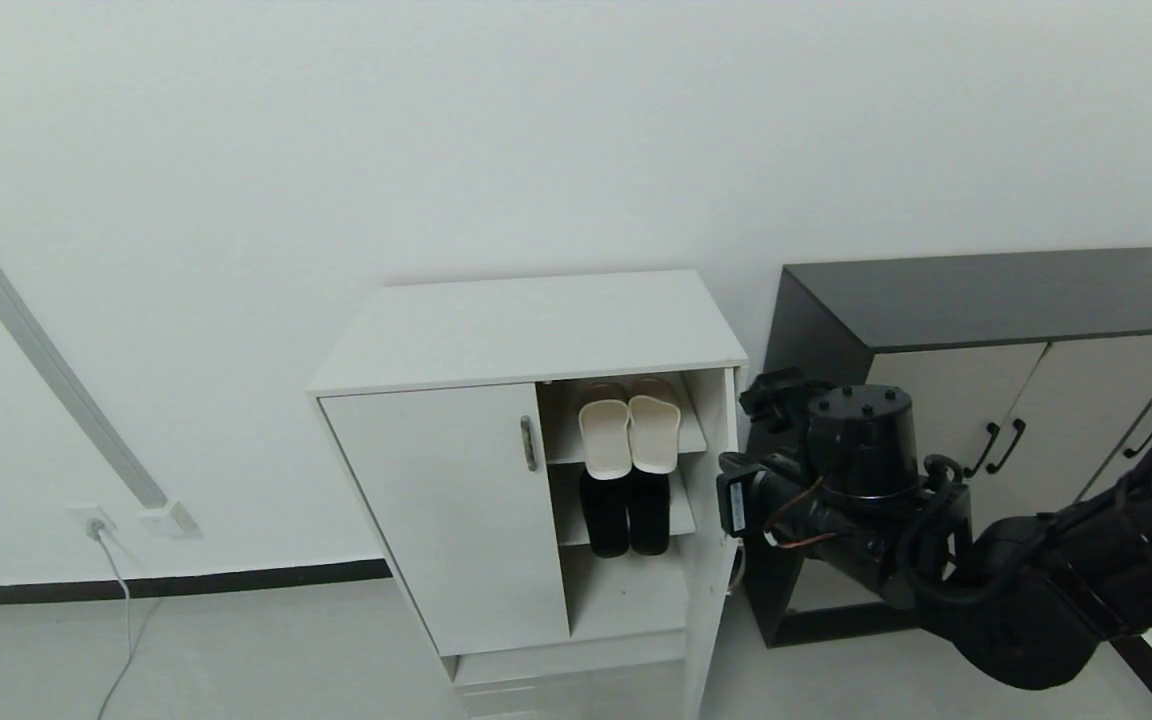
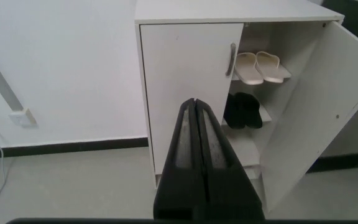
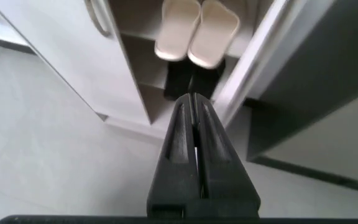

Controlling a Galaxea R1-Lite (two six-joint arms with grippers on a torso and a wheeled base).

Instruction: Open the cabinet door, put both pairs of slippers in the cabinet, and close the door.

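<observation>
white cabinet (image 1: 526, 330), right door (image 2: 316, 106) open; white slippers (image 1: 629, 435) upper shelf (image 1: 558, 448), black slippers (image 1: 626, 512) below. left hand (image 2: 195, 102), right hand (image 3: 193, 97) clenched, empty.

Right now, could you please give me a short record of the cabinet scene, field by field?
cabinet: white, two doors
left door: closed
right door: swung open
white slippers: upper shelf, side by side
black slippers: middle shelf, side by side
right gripper: shut, empty, near the open door
left gripper: shut, empty, facing the cabinet front
remaining step: close the right door
</observation>
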